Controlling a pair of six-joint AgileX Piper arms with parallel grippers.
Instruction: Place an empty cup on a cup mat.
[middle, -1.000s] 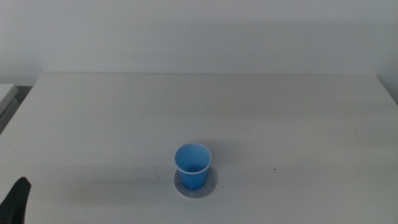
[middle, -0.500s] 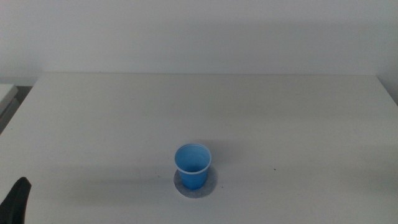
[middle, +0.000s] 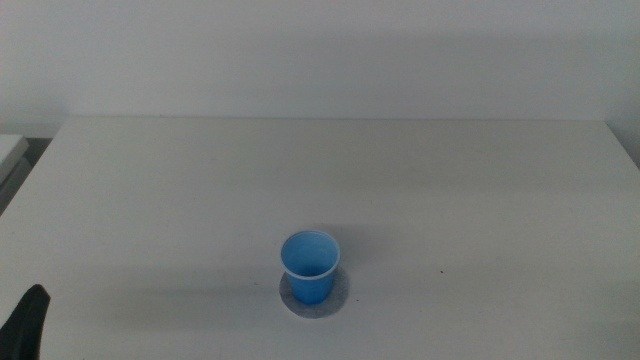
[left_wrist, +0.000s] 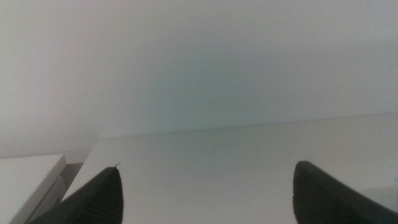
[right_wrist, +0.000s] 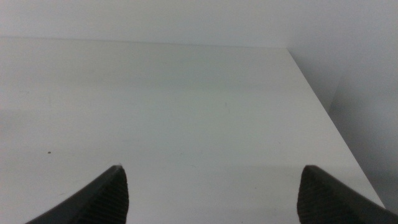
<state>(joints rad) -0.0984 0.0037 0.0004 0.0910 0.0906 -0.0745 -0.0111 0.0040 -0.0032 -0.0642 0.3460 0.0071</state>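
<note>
Standing upright on the cup mat (middle: 336, 298) — the cup (middle: 310, 266), both grippers apart.

Left gripper (left_wrist: 205, 190) dark, ribbed tapering jaws, right gripper (right_wrist: 211, 193) alike

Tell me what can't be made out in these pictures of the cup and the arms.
- Mat, middle view: the cup stands on it and covers its centre; only a ring shows.
- Cup's base: hidden by its own wall.
- Left gripper: middle view's bottom edge cuts it to a dark tip at the left corner.
- Right gripper: outside the middle view; only its open fingers show in the right wrist view.
- Cup and mat: in neither wrist view, save a sliver of the cup at the left one's right edge.
</note>
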